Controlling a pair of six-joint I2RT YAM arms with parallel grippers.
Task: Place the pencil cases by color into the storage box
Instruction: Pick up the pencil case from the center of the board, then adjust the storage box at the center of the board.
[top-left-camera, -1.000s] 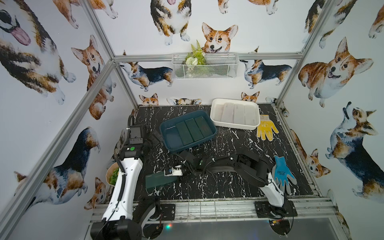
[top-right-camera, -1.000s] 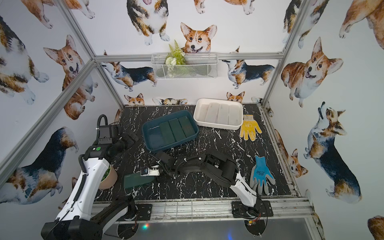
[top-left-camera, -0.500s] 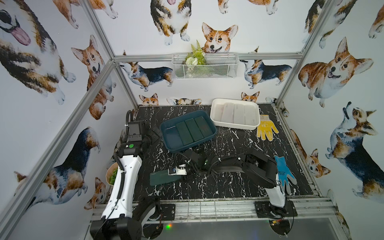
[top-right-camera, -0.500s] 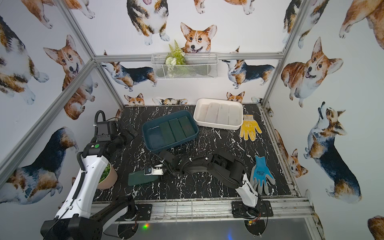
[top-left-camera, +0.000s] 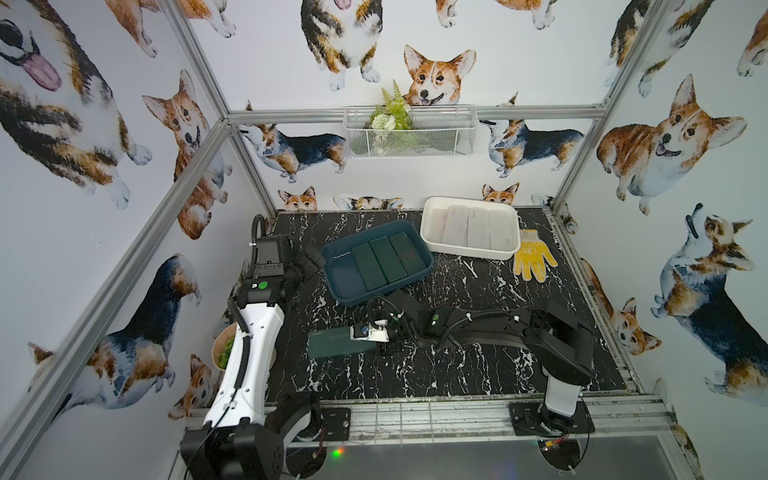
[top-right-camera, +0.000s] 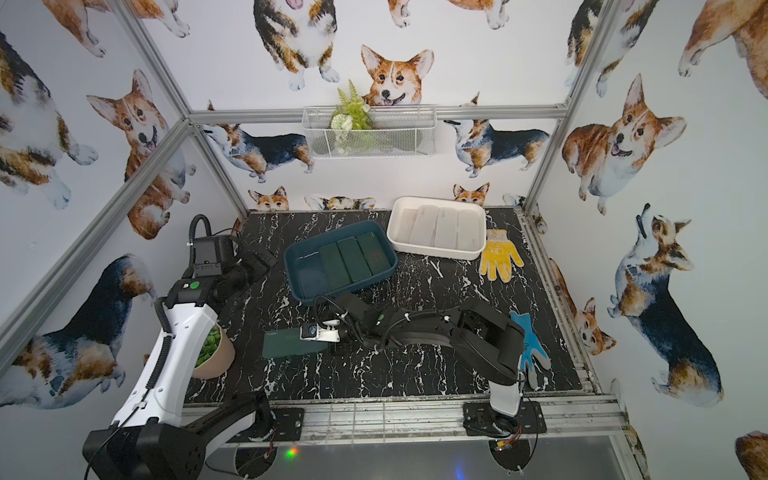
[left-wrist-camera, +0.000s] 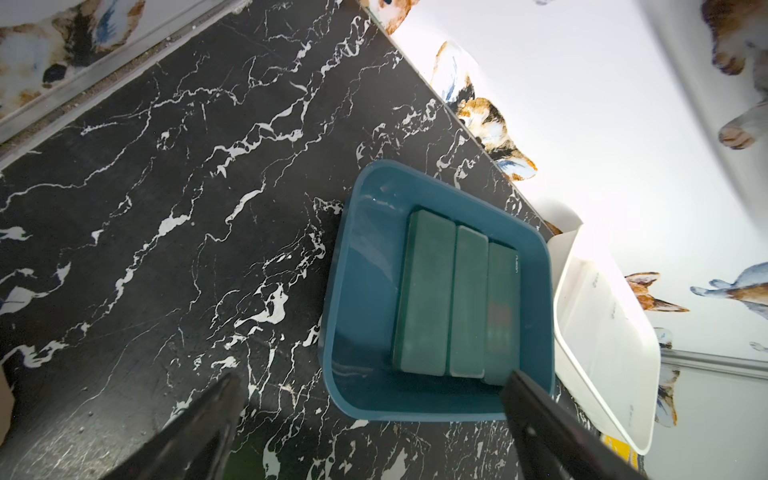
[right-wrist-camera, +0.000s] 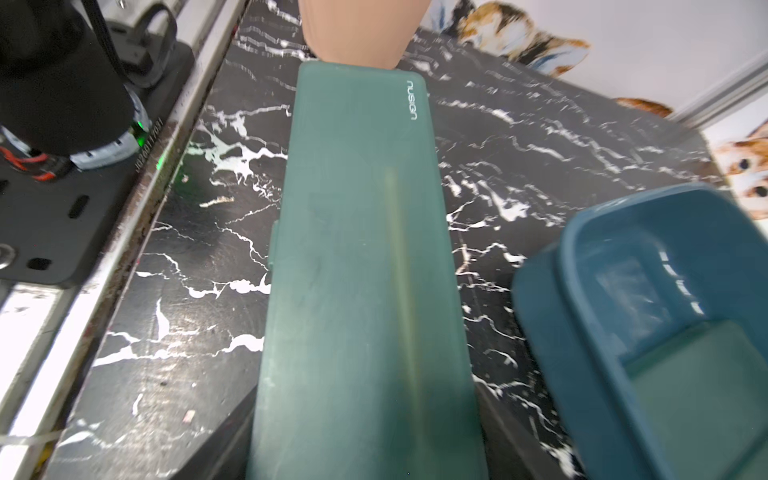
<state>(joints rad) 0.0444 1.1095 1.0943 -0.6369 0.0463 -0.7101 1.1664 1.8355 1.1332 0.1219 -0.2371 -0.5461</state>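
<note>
Dark green oblong hard-plastic pencil case (top-left-camera: 330, 345) is in my right hand (top-left-camera: 365, 337), whose fingers are clamped on its two long edges at one end. It lies flat face up, its long axis running across the black marble-patterned table (top-left-camera: 457, 374), and its printed end points at the tan plant pot (right-wrist-camera: 357, 33) on my left. It is near the dark blue plastic tray (top-left-camera: 340, 272), where three more green cases (top-left-camera: 386, 259) lie side by side. My left hand (left-wrist-camera: 374, 376) hangs beside that tray, fingers wide apart.
</note>
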